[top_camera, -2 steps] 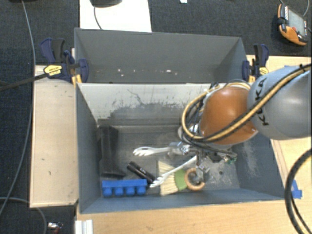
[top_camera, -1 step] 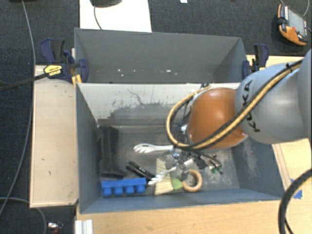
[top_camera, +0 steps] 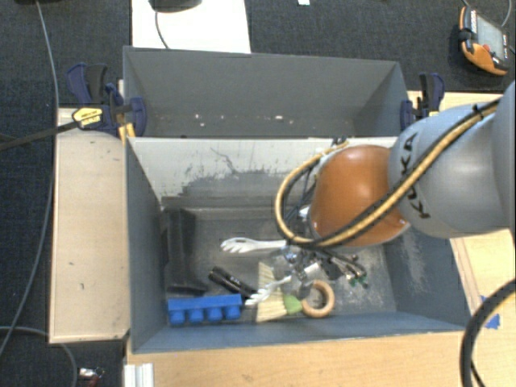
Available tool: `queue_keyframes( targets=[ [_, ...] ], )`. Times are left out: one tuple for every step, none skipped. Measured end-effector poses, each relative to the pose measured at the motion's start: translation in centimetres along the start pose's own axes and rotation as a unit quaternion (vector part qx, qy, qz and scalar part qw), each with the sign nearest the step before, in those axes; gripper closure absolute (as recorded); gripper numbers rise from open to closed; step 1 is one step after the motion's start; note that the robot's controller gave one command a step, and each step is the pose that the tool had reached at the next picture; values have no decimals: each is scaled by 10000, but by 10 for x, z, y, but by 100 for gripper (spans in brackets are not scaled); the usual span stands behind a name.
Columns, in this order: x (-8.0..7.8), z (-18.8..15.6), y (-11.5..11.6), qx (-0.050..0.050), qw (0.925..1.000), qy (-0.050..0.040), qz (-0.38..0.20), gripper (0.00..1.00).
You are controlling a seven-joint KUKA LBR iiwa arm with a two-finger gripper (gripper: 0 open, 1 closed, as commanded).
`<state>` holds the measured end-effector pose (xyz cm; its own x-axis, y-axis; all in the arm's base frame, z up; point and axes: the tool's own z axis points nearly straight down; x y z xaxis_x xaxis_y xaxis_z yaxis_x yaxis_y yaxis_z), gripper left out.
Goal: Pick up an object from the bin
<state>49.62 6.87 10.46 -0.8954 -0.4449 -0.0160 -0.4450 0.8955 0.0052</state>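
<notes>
My gripper [top_camera: 297,268] hangs low over the front middle of the bin, just under the arm's orange cover. Right below it lies a small brush [top_camera: 271,295] with pale bristles, and beside that a tan ring-shaped tape roll [top_camera: 321,300] with a small green piece [top_camera: 292,304] at its left. A white plastic utensil [top_camera: 243,246] lies just left of the gripper. A black marker [top_camera: 233,282] lies a little further left, near the front.
A blue studded block [top_camera: 205,308] lies along the front wall at the left. A tall black block [top_camera: 178,251] stands against the left wall. The arm and its orange cover hide the bin's right middle.
</notes>
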Motion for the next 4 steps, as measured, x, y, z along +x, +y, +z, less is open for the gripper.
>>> queue_keyframes(
  targets=[
    [2, 34, -5, -8, 9998, -16, 177, 100],
    [2, 20, -7, 3, 10000, -39, 86, 100],
    [-3, 34, 16, -9, 9998, -48, 183, 100],
    [-3, 34, 14, -6, 9998, -52, 176, 100]
  ],
)
